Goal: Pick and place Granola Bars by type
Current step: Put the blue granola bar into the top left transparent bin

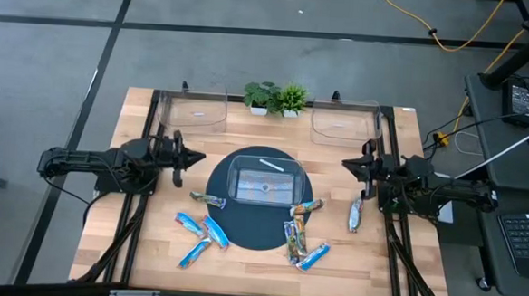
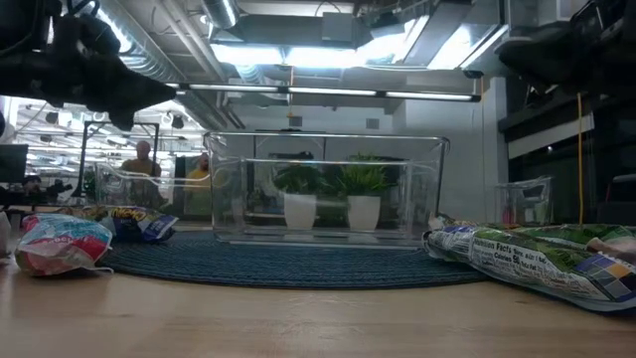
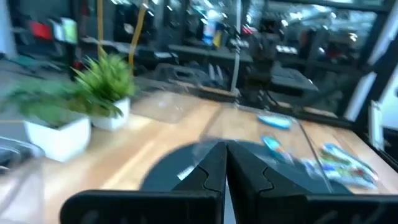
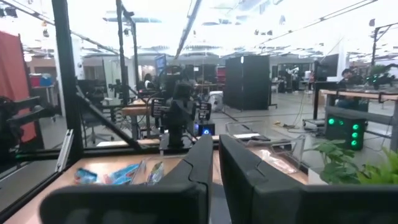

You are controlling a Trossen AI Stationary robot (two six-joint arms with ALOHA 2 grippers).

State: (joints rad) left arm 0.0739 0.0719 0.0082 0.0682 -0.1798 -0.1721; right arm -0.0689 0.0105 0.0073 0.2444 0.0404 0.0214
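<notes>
Several wrapped granola bars lie flat on the wooden table [image 1: 150, 251] and on the rim of the dark round mat [image 1: 242, 230]. Blue ones [image 1: 215, 232] are at the near left, and one blue [image 1: 313, 257] is at the near right. Orange-brown multicoloured ones [image 1: 306, 208] [image 1: 209, 199] lie beside the mat. A grey-silver one [image 1: 355, 216] lies at the right. My left gripper [image 1: 197, 158] hovers left of the mat, shut and empty. My right gripper [image 1: 345, 165] hovers right of the mat, shut and empty. Both point toward the middle.
A clear bin [image 1: 265, 181] stands on the mat's middle and also shows in the low view [image 2: 328, 189]. Two more clear bins [image 1: 194, 109] [image 1: 344, 121] stand at the far edge, with two small potted plants [image 1: 276, 98] between them. Black frame rails [image 1: 146, 160] run along both sides.
</notes>
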